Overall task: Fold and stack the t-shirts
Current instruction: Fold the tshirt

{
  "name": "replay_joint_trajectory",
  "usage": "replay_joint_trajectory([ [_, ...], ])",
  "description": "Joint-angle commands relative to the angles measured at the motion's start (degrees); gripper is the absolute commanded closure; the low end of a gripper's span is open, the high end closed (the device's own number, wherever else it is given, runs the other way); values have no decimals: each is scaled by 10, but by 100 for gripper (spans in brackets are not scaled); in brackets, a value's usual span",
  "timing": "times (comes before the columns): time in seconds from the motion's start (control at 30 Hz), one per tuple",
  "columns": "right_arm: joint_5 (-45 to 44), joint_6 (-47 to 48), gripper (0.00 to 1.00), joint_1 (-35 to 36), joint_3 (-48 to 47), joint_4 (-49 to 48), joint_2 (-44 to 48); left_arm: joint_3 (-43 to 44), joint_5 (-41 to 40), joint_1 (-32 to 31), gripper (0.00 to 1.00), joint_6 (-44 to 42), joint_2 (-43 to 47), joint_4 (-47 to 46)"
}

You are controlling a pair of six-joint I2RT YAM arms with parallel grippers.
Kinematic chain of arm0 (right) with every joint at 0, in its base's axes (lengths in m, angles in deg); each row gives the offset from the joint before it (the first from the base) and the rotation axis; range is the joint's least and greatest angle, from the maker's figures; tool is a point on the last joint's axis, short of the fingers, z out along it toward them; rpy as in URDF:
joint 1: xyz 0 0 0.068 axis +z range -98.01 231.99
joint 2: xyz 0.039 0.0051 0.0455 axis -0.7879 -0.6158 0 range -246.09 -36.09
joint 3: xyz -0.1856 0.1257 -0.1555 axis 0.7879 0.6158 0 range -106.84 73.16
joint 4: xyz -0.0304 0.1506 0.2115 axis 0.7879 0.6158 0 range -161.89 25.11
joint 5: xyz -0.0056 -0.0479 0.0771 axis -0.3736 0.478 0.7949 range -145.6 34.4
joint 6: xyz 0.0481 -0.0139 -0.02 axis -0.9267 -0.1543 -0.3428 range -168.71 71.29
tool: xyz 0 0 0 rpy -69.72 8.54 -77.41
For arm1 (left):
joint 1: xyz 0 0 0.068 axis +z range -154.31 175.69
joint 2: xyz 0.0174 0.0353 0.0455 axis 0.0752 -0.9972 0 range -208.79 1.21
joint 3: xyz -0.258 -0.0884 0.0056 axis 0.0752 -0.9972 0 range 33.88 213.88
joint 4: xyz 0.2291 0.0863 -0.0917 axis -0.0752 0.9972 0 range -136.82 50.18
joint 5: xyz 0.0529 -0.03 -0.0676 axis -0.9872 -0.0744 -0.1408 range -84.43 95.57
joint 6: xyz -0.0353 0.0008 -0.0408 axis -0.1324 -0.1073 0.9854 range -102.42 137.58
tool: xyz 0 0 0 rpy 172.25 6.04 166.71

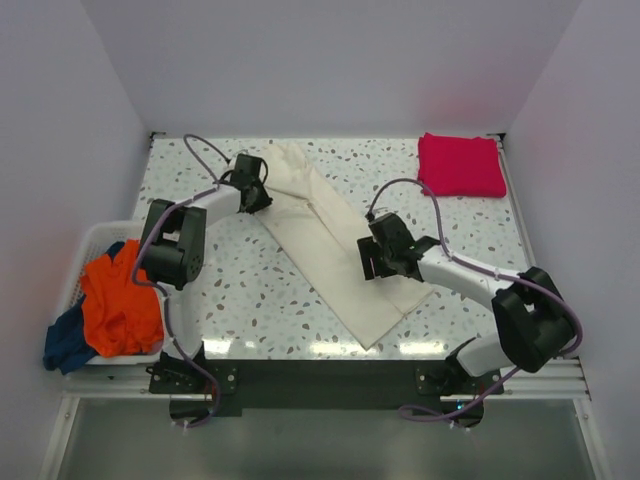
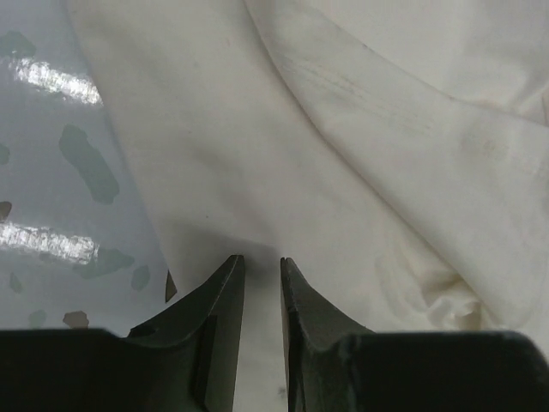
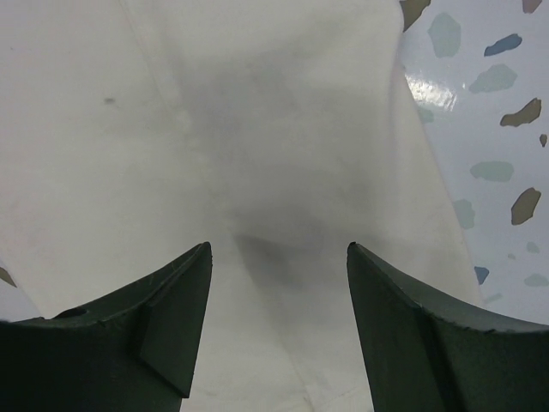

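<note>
Left wrist view: your left pincer is nearly together on the cream shirt just under it, but I cannot tell if it holds. Your right pincer stands apart over the same shirt. Lift now and the shirt may slip out

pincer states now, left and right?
Left pincer: nearly closed, narrow gap over the cream shirt; whether it grips cannot be told.
Right pincer: open above the same shirt, holding nothing.

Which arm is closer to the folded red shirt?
Right. The right pincer is over the cream shirt mid-table, the red shirt beyond it to the right; the left pincer sits at that shirt's far-left end, farther away.
</note>
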Motion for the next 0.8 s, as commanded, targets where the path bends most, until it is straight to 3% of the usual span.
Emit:
replay_joint_trajectory([
  [0.0,-36,-17,32,18,8,15,-10,69,-33,3,72,-23,-33,-1],
  [0.33,-44,-112,32,120,-58,77,-104,192,3,53,71,-53,-152,64],
  [0.53,57,-207,32,185,-171,51,-200,304,42,76,65,-95,-231,85],
  [0.63,94,-245,32,197,-240,19,-255,360,76,80,52,-123,-259,78],
  [0.73,85,-259,31,198,-311,23,-296,394,126,82,31,-132,-274,54],
  [0.77,77,-257,30,198,-338,27,-301,404,139,85,29,-132,-275,47],
])
